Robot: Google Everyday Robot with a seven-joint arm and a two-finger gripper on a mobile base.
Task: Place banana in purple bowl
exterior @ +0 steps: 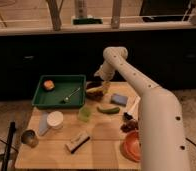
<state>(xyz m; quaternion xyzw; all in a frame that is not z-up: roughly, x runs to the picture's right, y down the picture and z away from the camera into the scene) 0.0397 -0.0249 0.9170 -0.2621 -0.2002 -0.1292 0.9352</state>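
The banana, yellow with dark patches, lies at the purple bowl, a dark round shape just right of the green tray; I cannot tell whether it rests inside the bowl or just beside it. My gripper hangs from the white arm, which bends over the table's far side. It sits open above and clear of the banana's right end. Most of the bowl is hidden behind the banana and the gripper.
A green tray holds an orange and a spoon. A green curved vegetable, blue sponge, green cup, white cup, metal cup, snack bar and orange-red bowl stand on the wooden table.
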